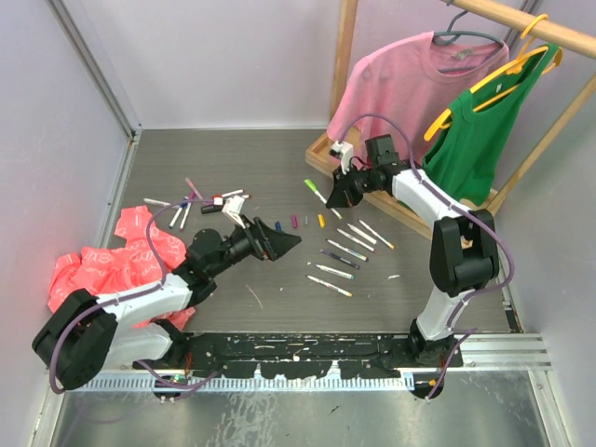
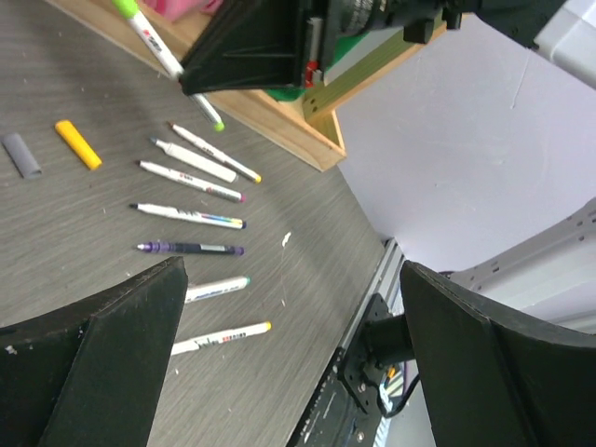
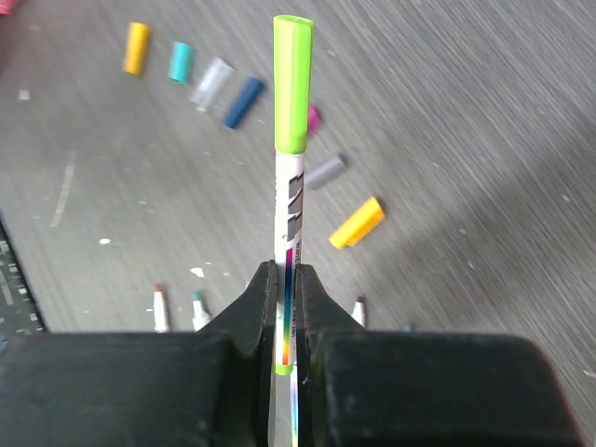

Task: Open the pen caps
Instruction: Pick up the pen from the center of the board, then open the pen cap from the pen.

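right fingers [image 3: 253, 321] pinch a green-capped pen [image 3: 291, 186], left fingers [image 2: 112, 358] spread wide.

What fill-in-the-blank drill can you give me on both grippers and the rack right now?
1. The right gripper is shut on a pen whose cap is ____.
2. The left gripper is ____, holding nothing.
3. The T-shirt on the grey hanger is ____.
Missing words: green; open; pink.
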Controlling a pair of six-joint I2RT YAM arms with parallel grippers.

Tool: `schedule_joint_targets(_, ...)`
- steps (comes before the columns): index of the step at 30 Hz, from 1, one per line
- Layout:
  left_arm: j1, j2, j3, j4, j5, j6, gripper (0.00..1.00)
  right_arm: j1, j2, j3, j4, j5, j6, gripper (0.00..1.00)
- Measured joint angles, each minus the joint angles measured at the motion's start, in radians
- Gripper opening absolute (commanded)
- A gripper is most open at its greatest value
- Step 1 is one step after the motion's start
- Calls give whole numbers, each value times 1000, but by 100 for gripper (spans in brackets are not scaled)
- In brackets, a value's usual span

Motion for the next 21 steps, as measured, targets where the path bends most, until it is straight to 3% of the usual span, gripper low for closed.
schedule_joint_targets(11,8,17,25,114,-99,9,100,0,-160,-90,3,-311,26,1)
schedule_joint_targets(21,10,166,146,143,-192,-23,94,33,-248,-133,23,-440,27,1)
